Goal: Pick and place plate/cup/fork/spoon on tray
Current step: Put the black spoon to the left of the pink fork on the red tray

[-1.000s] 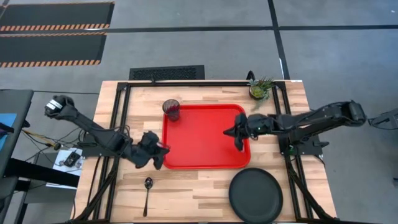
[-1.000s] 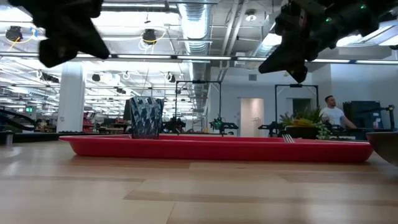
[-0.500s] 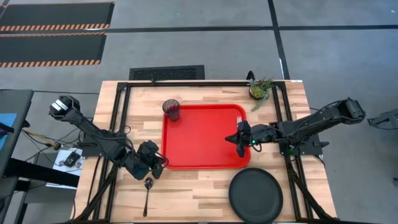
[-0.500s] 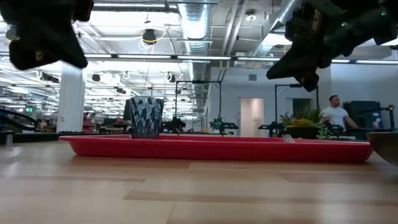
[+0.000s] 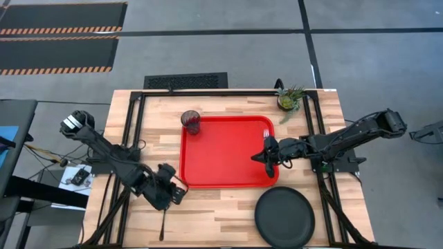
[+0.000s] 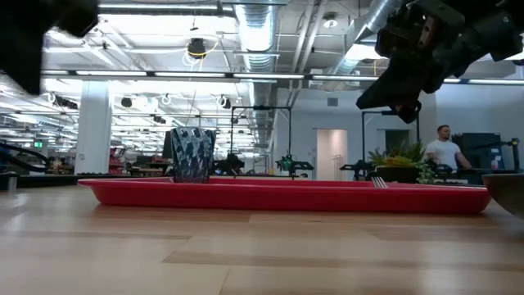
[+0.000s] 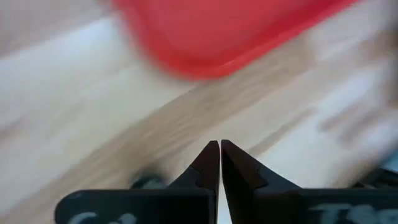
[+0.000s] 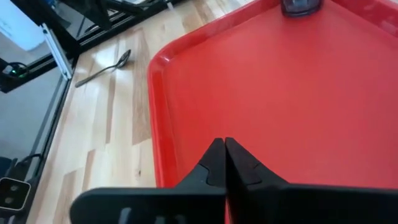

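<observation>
The red tray point(image 5: 221, 155) lies mid-table. The dark cup point(image 5: 191, 122) stands upright in its far left corner, and the silver fork point(image 5: 266, 131) lies by its far right corner. The black plate point(image 5: 284, 216) rests on the table near the front right. The spoon lies on the wood left of the plate; only its handle point(image 5: 163, 225) shows, since my left gripper point(image 5: 167, 194), shut and empty, hovers over its bowl end. My right gripper point(image 5: 268, 158) is shut and empty above the tray's right rim point(image 8: 155, 124). The spoon also shows in the right wrist view point(image 8: 102, 67).
A small potted plant point(image 5: 290, 97) stands at the table's far right. Black frame bars point(image 5: 136, 131) run along the table's left and right sides. Bare wood lies between the tray and the near edge point(image 5: 214, 214).
My left gripper has gone from the tray's near left corner toward the table's near edge and now hangs over the spoon's bowl. My right gripper has shifted a little toward the near edge along the tray's right rim. No object has moved.
</observation>
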You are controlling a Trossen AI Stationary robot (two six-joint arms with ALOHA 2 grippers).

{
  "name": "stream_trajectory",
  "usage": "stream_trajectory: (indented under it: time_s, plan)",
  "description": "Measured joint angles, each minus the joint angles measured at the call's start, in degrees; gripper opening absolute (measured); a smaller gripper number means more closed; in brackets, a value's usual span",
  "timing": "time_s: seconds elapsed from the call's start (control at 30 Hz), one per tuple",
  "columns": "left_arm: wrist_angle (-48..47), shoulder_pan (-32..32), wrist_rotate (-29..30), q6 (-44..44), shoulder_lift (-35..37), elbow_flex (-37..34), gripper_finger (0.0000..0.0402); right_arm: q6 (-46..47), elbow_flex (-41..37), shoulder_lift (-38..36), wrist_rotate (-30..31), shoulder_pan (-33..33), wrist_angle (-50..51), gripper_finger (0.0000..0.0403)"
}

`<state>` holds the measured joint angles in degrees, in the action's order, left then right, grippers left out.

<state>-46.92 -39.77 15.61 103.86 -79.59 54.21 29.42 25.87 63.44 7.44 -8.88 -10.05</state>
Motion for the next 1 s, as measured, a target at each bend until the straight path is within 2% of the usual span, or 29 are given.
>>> stream_trajectory:
  time_s: [0.1, 0.23, 0.4, 0.6, 0.77, 1.0]
  plan:
    - [-1.4, -1.4, -4.7, 6.4, -2.6, 0.0, 0.0005, -1.1, 0.0, 0.0, 0.0, 0.0, 0.3, 0.0008]
    - [-1.6, -1.9, -8.3, 6.5, -5.5, 0.0, 0.0034, -1.4, 0.0, 0.0, 0.0, 0.0, 0.4, 0.0006]
    - [-2.5, -1.1, -8.3, 0.7, -5.7, -0.9, 0.01, -1.4, 0.0, 0.0, 0.0, 0.0, 0.3, 0.0007]
    - [2.6, -0.7, -8.8, -9.7, -2.3, -8.0, 0.0159, -1.4, 0.0, 0.0, -0.9, 0.0, 0.2, 0.0008]
    - [14.3, 0.0, -9.2, -23.3, 1.5, -13.4, 0.0162, -1.0, 0.0, 0.0, -1.6, 0.0, 0.1, 0.0008]
    - [15.6, 0.6, -14.1, -31.7, 2.7, -18.2, 0.0151, 0.5, 0.0, 0.0, -1.7, 0.0, 0.0, 0.0008]
